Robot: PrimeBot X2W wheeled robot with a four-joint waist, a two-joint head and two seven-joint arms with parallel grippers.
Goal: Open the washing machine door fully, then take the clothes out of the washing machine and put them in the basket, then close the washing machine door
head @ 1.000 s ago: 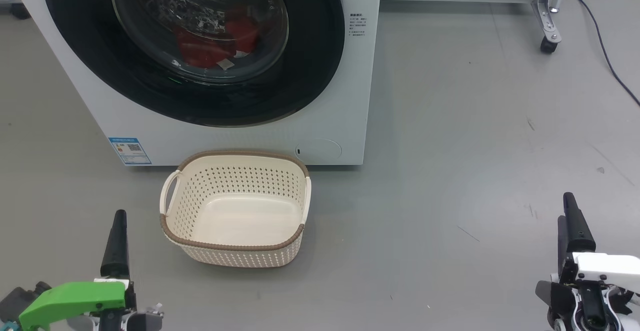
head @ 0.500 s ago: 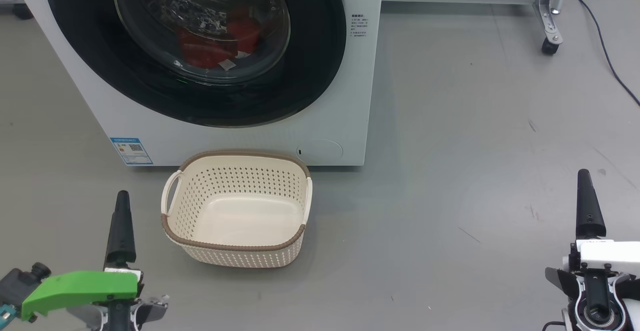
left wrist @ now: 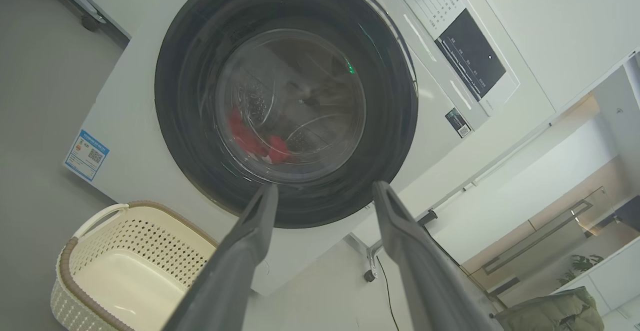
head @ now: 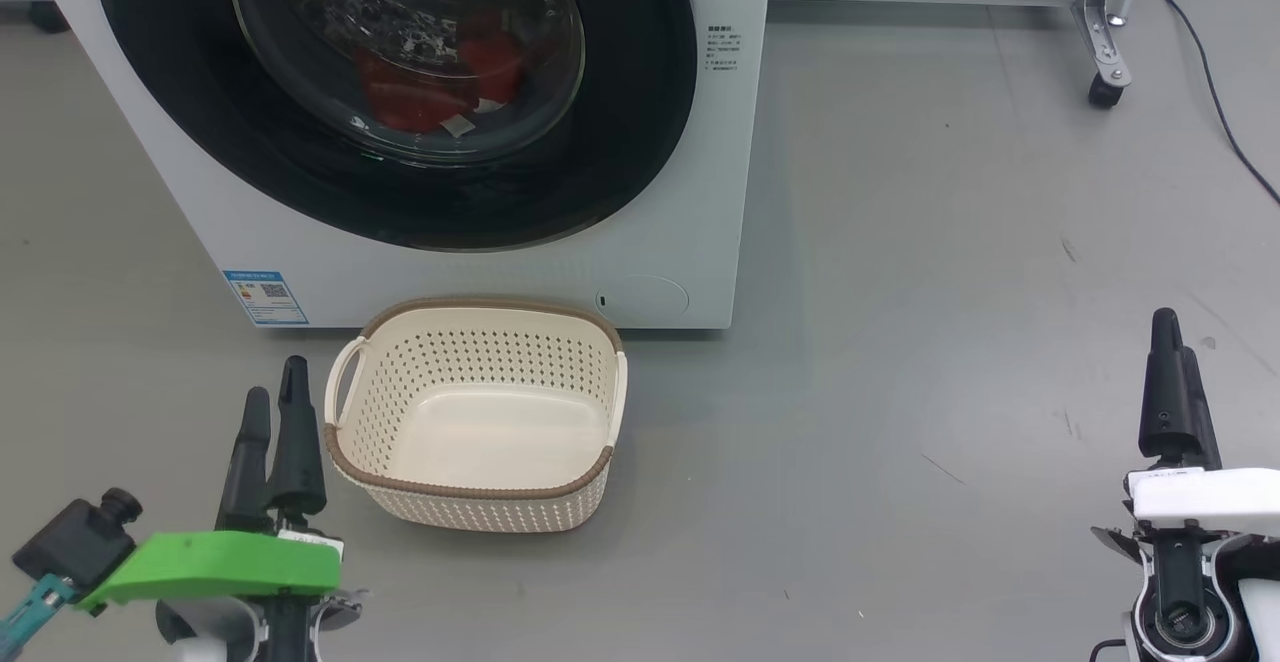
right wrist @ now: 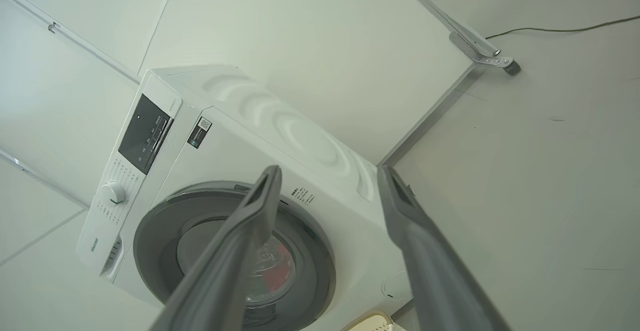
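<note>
Door [head: 610, 142] shut at upper left, clothes [head: 420, 102] behind its glass; our left gripper [head: 276, 382] and right gripper [head: 1170, 334] gape empty below.

A: Where's the left pincer [head: 276, 379]?
B: Low at the left, pointing up, jaws spread wide, empty.
A: And the right pincer [head: 1172, 332]?
B: Low at the right, upright too, jaws apart, empty.

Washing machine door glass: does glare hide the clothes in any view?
Head view: bright reflections streak the washing machine door, but the clothes read plainly red. Left wrist view: soft haze, red readable. Right wrist view: dim glass, clothes a small red smear.
</note>
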